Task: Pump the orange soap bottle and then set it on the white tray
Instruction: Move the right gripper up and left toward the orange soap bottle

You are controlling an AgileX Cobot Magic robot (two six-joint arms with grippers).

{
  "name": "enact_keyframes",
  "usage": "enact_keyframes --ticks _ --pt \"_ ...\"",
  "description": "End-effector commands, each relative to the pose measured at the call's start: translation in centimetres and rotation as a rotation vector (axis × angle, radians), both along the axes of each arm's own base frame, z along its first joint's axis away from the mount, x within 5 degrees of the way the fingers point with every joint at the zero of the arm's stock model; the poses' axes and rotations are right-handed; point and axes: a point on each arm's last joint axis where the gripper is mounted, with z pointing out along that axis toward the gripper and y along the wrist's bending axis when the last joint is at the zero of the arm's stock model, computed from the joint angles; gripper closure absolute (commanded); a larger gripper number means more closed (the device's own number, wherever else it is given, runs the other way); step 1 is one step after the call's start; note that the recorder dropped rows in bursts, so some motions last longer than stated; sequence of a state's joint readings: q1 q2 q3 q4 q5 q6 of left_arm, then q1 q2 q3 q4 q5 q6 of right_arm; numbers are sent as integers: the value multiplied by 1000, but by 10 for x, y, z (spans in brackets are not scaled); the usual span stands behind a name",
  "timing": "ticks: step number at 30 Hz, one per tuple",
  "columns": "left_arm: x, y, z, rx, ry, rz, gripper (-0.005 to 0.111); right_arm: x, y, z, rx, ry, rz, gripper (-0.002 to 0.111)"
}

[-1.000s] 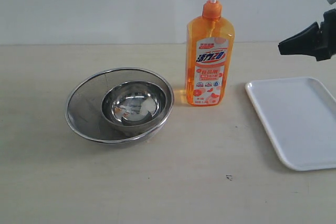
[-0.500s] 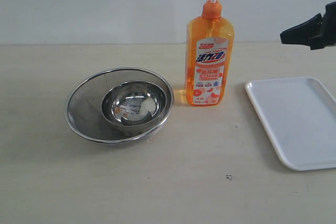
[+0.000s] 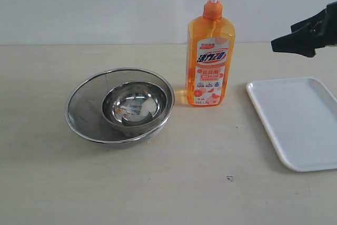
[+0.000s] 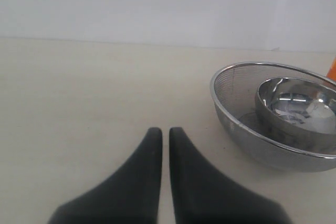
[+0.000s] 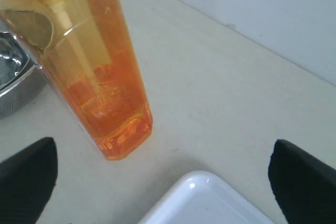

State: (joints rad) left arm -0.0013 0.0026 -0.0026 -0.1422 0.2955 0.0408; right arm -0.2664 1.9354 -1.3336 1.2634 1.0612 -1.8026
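Observation:
The orange soap bottle point(image 3: 209, 61) stands upright on the table, its pump head raised, between the bowls and the white tray point(image 3: 295, 119). My right gripper point(image 3: 285, 36) hovers above the tray's far end, to the right of the bottle and apart from it. In the right wrist view this gripper point(image 5: 163, 148) is open wide with nothing between its fingers, facing the bottle point(image 5: 100, 77) and a corner of the tray point(image 5: 205, 198). My left gripper point(image 4: 165, 132) is shut and empty over bare table; it does not show in the exterior view.
A steel bowl point(image 3: 134, 104) sits inside a mesh strainer point(image 3: 84, 114) left of the bottle. The left wrist view shows that strainer point(image 4: 236, 103) and bowl point(image 4: 296, 100) a little way off from the fingers. A wall rises behind the table.
My right gripper has gone from shut to wide open and shifted slightly left toward the bottle. Bottle, tray and bowls have not moved.

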Motion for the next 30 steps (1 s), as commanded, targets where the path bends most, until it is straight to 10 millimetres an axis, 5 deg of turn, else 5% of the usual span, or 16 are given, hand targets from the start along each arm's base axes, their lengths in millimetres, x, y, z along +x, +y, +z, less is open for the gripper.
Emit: enact_keyframes --ticks 1,13,22,30 --pt "0 0 -1 8 0 -5 102 3 -2 2 -2 -26 -16 3" --pt "0 0 -1 8 0 -5 102 13 -3 -14 -4 -121 34 3" --pt "0 0 -1 8 0 -5 102 66 -12 -18 127 -99 102 3" --pt "0 0 -1 8 0 -5 102 97 1 -18 -32 -32 163 3"
